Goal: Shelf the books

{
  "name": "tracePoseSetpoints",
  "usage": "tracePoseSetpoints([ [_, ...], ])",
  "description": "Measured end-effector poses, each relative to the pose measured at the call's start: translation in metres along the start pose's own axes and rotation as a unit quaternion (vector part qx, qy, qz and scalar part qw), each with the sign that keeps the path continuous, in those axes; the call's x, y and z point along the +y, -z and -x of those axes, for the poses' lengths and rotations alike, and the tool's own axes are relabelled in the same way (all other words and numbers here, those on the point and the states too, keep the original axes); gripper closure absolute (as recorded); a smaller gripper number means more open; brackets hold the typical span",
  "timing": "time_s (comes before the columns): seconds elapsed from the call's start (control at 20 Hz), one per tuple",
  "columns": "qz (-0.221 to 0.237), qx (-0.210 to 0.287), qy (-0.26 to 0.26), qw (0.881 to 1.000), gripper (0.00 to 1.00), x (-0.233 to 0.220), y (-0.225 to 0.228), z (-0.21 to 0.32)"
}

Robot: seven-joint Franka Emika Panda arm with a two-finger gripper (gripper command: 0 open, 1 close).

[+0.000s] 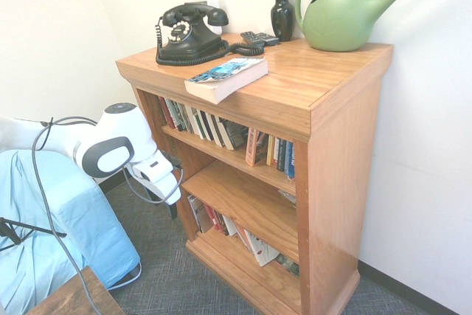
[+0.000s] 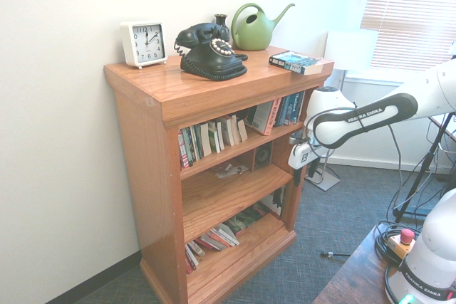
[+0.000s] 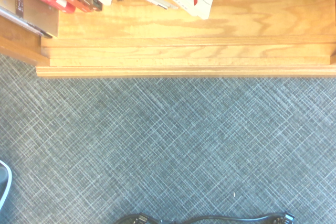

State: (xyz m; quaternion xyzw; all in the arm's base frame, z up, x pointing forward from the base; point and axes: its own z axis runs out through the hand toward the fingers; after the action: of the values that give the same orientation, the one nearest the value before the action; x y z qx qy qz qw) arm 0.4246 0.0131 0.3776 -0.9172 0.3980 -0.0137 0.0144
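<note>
The book (image 1: 225, 77) (image 2: 299, 62), a thick paperback with a blue-teal cover and cream page edges, lies flat near the front edge of the top of the wooden bookshelf (image 1: 346, 153) (image 2: 142, 161). My gripper (image 1: 172, 208) (image 2: 296, 176) hangs in front of the shelf at about middle-shelf height, well below the book and pointing down at the floor. It is open and holds nothing. The wrist view shows grey carpet (image 3: 168, 145) and the shelf's base (image 3: 184, 56).
On the top stand a black telephone (image 1: 190, 35) (image 2: 210, 51), a green watering can (image 1: 343, 16) (image 2: 255, 28), a dark vase (image 1: 282, 14) and a white clock (image 2: 144, 43). Rows of thin books (image 1: 214, 127) (image 2: 214, 137) fill the upper shelf. A blue-covered seat (image 1: 44, 234) stands beside the arm.
</note>
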Motion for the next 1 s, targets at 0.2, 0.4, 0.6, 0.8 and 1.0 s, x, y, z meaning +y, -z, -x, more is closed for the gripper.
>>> tracePoseSetpoints([
  [0.2,0.02,0.017,0.006,1.0,0.0,0.014,-0.002,-0.006],
  [0.4,0.046,0.067,-0.021,0.996,0.0,0.072,0.015,-0.037],
  [0.6,0.098,0.145,-0.044,0.984,0.0,0.11,0.045,-0.042],
  [0.8,0.169,0.217,-0.05,0.96,0.0,0.119,0.087,-0.01],
  [1.0,0.226,0.309,-0.046,0.923,0.0,0.119,0.145,0.01],
])
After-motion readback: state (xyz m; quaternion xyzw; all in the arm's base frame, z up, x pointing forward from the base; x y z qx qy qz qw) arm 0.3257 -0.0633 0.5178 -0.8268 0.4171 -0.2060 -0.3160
